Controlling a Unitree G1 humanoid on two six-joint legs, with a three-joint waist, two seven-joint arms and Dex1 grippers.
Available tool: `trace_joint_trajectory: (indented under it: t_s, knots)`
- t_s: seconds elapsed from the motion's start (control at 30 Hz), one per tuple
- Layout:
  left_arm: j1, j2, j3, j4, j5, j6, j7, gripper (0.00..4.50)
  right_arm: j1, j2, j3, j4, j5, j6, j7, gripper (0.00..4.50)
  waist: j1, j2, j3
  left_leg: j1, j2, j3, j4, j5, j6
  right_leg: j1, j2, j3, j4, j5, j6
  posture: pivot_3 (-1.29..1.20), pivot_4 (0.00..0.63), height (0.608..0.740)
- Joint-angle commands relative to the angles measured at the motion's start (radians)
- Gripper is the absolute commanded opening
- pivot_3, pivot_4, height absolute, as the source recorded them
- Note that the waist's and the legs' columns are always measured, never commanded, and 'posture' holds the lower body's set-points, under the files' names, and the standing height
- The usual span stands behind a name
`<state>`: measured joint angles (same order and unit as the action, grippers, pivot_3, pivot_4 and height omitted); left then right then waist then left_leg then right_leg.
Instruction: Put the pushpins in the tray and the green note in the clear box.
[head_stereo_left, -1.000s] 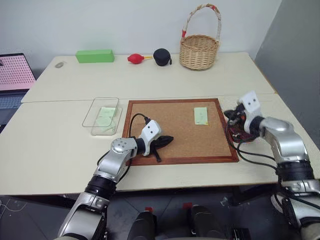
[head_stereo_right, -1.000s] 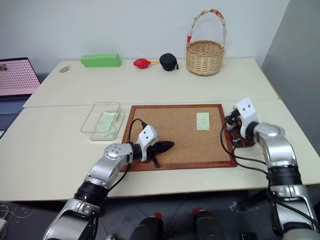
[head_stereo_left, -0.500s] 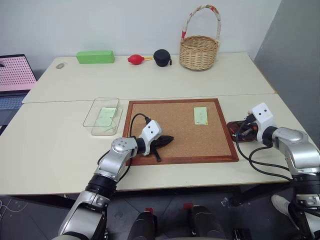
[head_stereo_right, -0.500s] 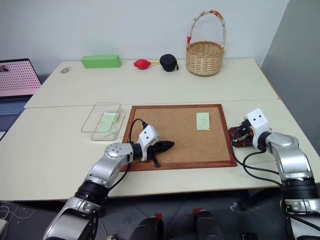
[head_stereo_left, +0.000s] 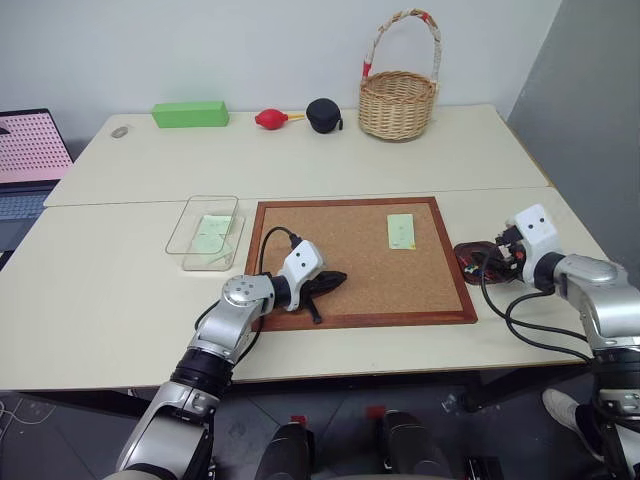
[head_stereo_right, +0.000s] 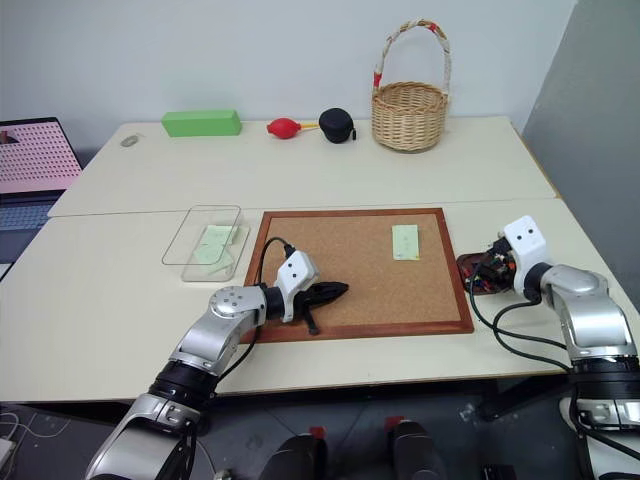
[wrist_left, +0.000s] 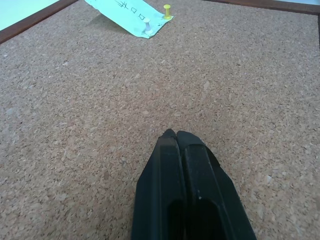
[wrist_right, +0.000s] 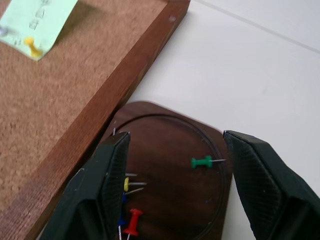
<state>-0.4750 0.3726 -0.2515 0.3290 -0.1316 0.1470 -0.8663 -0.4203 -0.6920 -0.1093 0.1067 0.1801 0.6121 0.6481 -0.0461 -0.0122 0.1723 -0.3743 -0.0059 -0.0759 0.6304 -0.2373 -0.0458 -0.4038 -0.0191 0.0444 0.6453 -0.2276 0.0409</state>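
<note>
Counting: more than four pushpins (wrist_right: 202, 162) in tray (wrist_right: 165, 195); right jaws spread, left pressed together.

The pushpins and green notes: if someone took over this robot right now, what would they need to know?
Right end effector: open, empty, over the tray.
Left end effector: shut, empty, resting on the corkboard.
Tray: beside the board's right edge, holding green, red and yellow pushpins.
Clear box: left of the board, one green note already inside.
Left: a green note pinned to the board by two pins; pull both, then box it.
</note>
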Motion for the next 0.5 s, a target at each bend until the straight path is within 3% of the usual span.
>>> trace_joint_trajectory:
  t_s: [0.03, 0.23, 0.5]
  knots:
    - [0.032, 0.020, -0.032, 0.085, 0.069, 0.033, 0.010, 0.00, -0.028, 0.031, -0.032, -0.088, 0.060, -0.020, 0.017, 3.03, 0.000, 0.000, 0.000, 0.000, 0.000, 0.000, 0.000, 0.000, 0.000, 0.000, 0.000, 0.000, 0.000, 0.000, 0.000, 0.00, 0.150, 0.740]
    - [0.035, 0.030, -0.030, 0.080, 0.068, 0.036, 0.004, 0.00, -0.023, 0.132, 0.035, -0.105, 0.053, -0.077, -0.002, 3.03, -0.001, 0.000, 0.000, 0.000, 0.000, 0.000, 0.000, 0.000, 0.000, 0.000, 0.000, 0.000, 0.000, 0.000, 0.000, 0.00, 0.150, 0.740]
    - [0.037, 0.033, -0.030, 0.071, 0.068, 0.041, 0.005, 0.00, -0.098, 0.243, 0.116, 0.045, -0.004, -0.181, -0.032, 3.03, -0.004, 0.000, 0.000, 0.000, 0.000, 0.000, 0.000, 0.000, 0.000, -0.001, 0.000, 0.000, 0.000, 0.000, 0.000, 0.00, 0.150, 0.740]
